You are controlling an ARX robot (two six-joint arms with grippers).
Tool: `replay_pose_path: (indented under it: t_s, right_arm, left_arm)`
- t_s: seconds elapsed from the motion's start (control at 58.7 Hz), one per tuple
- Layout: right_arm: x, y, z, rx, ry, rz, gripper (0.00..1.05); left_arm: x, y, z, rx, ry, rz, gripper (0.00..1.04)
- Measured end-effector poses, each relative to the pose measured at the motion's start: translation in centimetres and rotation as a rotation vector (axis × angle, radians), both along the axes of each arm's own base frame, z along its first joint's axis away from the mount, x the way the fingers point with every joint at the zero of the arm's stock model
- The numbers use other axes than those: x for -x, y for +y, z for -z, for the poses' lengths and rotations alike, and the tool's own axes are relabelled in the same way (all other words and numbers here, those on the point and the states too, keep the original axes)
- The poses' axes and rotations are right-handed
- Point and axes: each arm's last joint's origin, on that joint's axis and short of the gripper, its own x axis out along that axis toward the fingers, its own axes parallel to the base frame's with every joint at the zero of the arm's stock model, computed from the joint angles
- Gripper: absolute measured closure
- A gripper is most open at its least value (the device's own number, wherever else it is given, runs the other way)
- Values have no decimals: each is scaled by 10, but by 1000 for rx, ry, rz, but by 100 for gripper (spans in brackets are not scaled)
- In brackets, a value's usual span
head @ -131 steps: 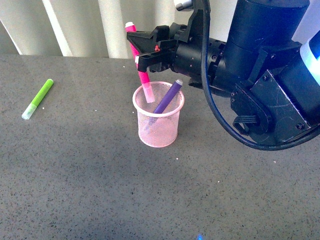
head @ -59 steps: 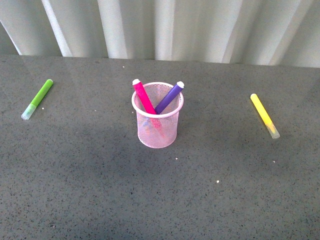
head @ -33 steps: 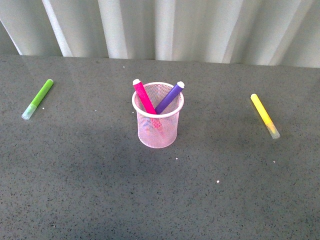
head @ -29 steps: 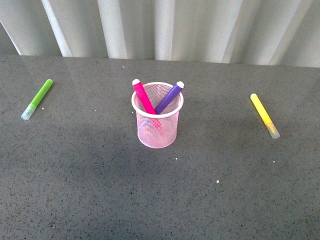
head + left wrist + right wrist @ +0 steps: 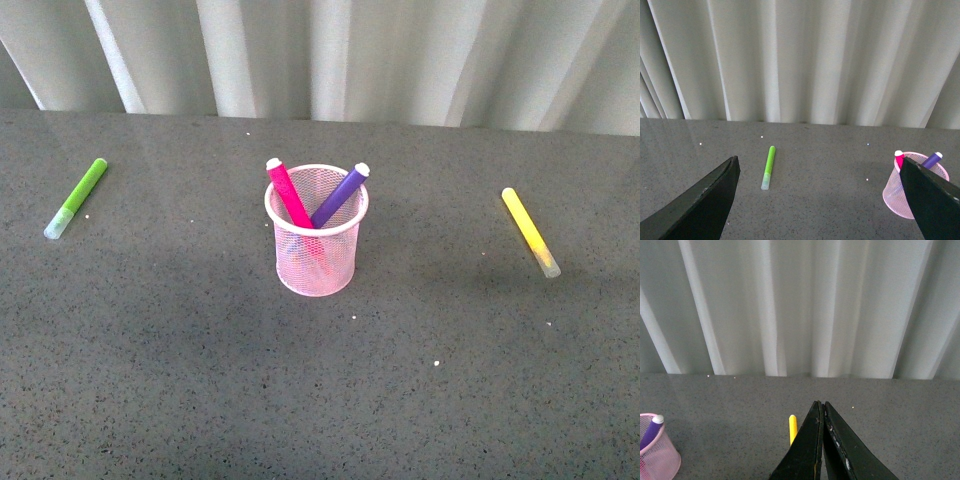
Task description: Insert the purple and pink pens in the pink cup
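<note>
I find the magenta-pink marker pen (image 5: 290,196) and dark purple marker pen (image 5: 338,195) both standing crossed inside the round pale-pink wire-mesh cup (image 5: 316,262) at mid-tabletop. I judge the task complete. Left claw (image 5: 825,200) gapes wide, empty; right claw (image 5: 822,440) is closed, empty.

The front view showed no part of the robot. In the left wrist view, the left gripper (image 5: 820,200) appeared as two matte black, wedge-shaped fingers (image 5: 705,210) with straight edges. In the right wrist view, the right gripper (image 5: 822,440) appeared as two black tapered fingers (image 5: 840,455), with pale scuff marks along the inner edges.
</note>
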Motion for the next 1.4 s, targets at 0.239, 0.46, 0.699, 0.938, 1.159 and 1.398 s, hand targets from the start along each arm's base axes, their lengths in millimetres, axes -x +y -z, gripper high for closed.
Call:
replay_pose_path:
  t_s: [0.239,0.46,0.699,0.938,1.159,1.398]
  right_arm:
    - [14,0,-5,0,-15,0,101]
    - [25,0,-9,0,-27,1,101]
    - [34,0,-11,0,-34,1,101]
    - [41,0,-12,0,-38,1,101]
    - [46,0,-12,0,-39,3,101]
    - [50,0,-11,0,-39,3,101]
  left_arm:
    - [0,0,0,0,0,0,7]
    - [0,0,0,0,0,0,7]
    - [0,0,0,0,0,0,7]
    - [0,0,0,0,0,0,7]
    - [0,0,0,0,0,0,7]
    - [0,0,0,0,0,0,7]
